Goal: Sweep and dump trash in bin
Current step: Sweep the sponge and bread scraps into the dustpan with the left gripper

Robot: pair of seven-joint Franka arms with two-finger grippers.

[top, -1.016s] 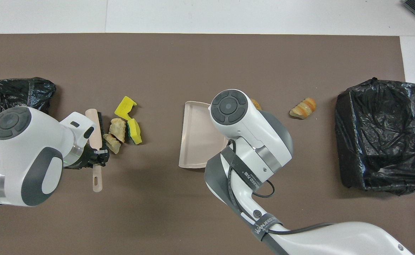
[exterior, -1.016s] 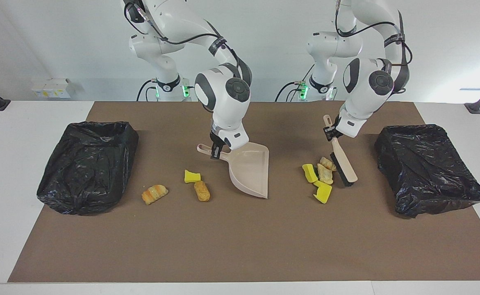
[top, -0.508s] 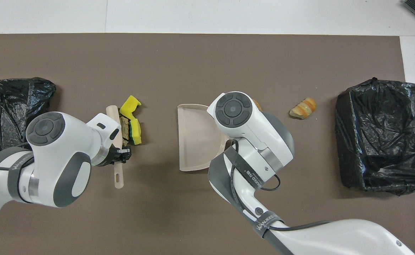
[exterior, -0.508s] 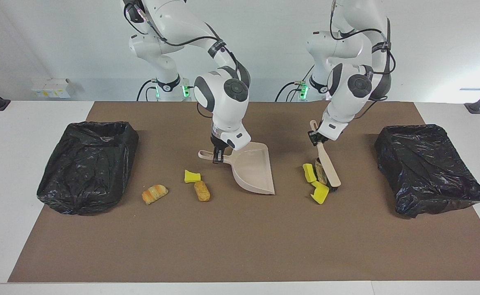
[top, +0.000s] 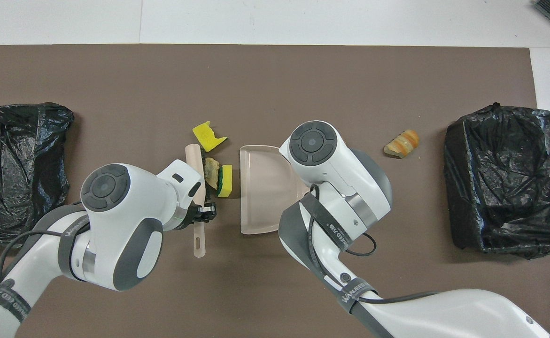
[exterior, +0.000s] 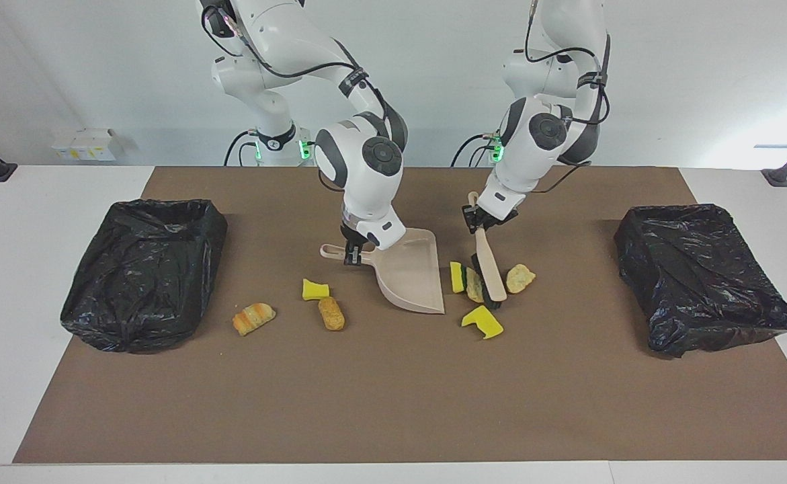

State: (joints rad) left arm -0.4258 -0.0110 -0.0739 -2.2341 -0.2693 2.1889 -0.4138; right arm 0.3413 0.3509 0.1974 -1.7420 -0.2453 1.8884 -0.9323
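You are working with trash that looks light and loose: soft sponge chunks that will likely tumble or skid, and crumbly pastry lumps, best pushed low along their sides, not gripped. A green-backed sponge chunk [exterior: 457, 277] and a pastry lump [exterior: 474, 289] are lying just beside the dustpan [exterior: 412, 275] mouth. A yellow sponge piece [exterior: 482, 322] is sitting apart, farther from the robots, and another pastry lump [exterior: 520, 277] is lying at the brush [exterior: 489, 272] on its left-arm side. Three more pieces are waiting toward the right arm's end: a yellow sponge cube [exterior: 314, 290], a breaded lump [exterior: 330, 313] and a striped pastry [exterior: 253, 318].

Your left gripper [exterior: 479, 221] is clamping the brush handle. Your right gripper [exterior: 353, 253] is clamping the dustpan handle, mouth on the counter [exterior: 393, 403]. Black-lined bins [exterior: 143, 269] are standing at both ends.
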